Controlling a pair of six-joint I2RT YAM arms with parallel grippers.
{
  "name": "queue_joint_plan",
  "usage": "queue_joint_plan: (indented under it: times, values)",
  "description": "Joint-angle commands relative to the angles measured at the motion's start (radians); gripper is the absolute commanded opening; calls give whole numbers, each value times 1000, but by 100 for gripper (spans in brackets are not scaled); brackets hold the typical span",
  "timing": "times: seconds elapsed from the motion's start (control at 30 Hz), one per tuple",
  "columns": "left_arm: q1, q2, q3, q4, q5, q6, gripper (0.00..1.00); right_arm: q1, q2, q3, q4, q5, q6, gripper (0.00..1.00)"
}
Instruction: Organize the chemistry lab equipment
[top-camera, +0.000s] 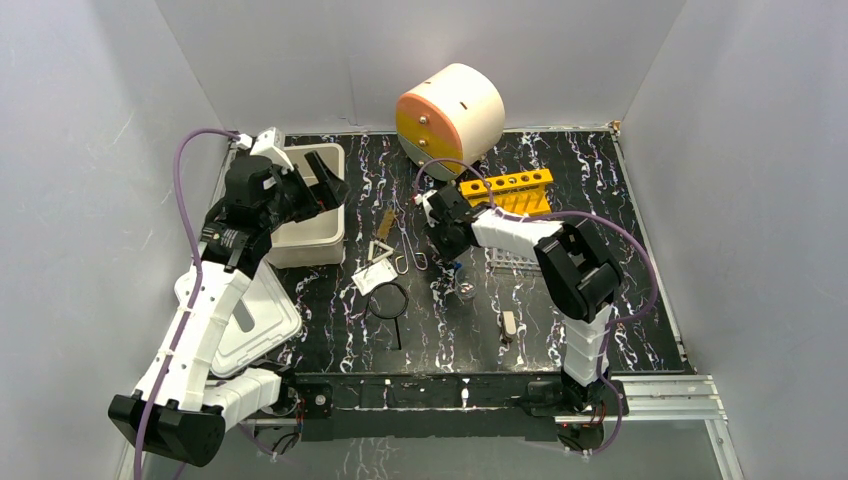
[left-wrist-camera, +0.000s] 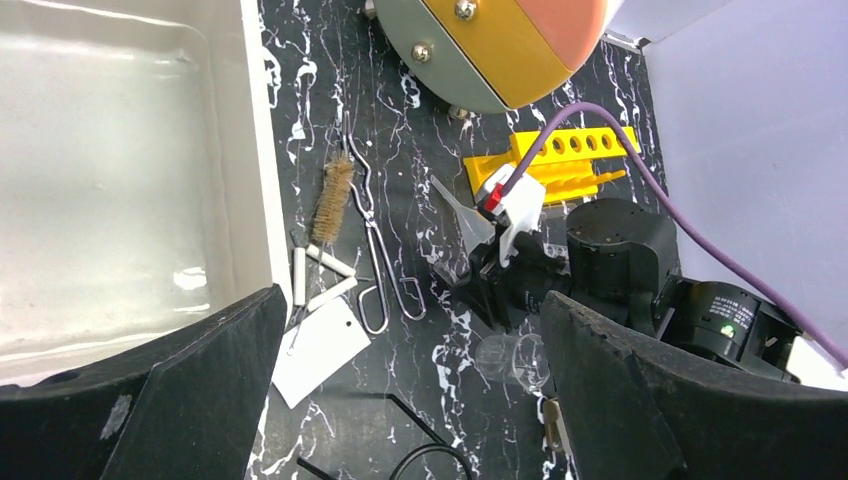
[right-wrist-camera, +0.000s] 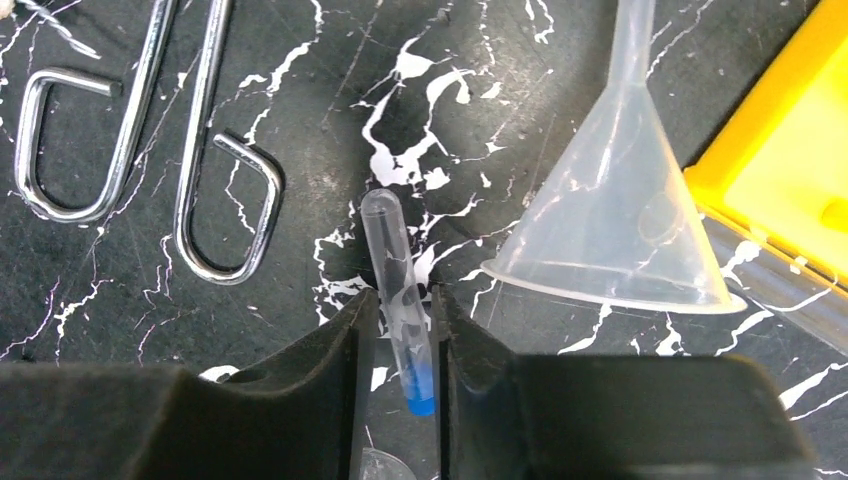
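Note:
My right gripper (right-wrist-camera: 405, 300) is low over the mat with its jaws narrow around a clear test tube (right-wrist-camera: 388, 255) that has a blue end. The right finger touches the tube and a thin gap shows on the left. A clear funnel (right-wrist-camera: 620, 220) lies just right of it and thin metal tongs (right-wrist-camera: 150, 130) lie to its left. My left gripper (left-wrist-camera: 412, 296) hangs wide open and empty beside the white tub (top-camera: 310, 205). To the right of it lie the metal triangle (left-wrist-camera: 320, 275), white square pad (left-wrist-camera: 318, 348), brown brush (left-wrist-camera: 333, 195), glass beaker (left-wrist-camera: 512, 360) and black ring (top-camera: 388, 300).
The cream-and-orange drum (top-camera: 450, 112) stands at the back centre. A yellow tube rack (top-camera: 507, 190) sits right of the right gripper. A white lid (top-camera: 245, 315) lies under the left arm. A small pale tool (top-camera: 508, 325) rests near the front right.

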Motion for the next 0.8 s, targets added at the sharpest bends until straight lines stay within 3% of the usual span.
queue_joint_plan:
  times: [0.0,0.13,0.37,0.53,0.77]
  values:
    - [-2,10,32,-50,8,-59,98,15,33,9,2,5,-90,31]
    - [-2,19,22,-63,47,-80,98,20,24,15,14,6,-129,18]
    - [-2,-19,-4,-57,32,-170,98,20,-145,38,122,-55,-118,17]
    - [-2,-5,-40,-28,155,-248,98,19,-316,5,226,-151,-99,17]
    - [-3,17,-107,138,391,-381,98,20,-475,-49,262,-382,-22,18]
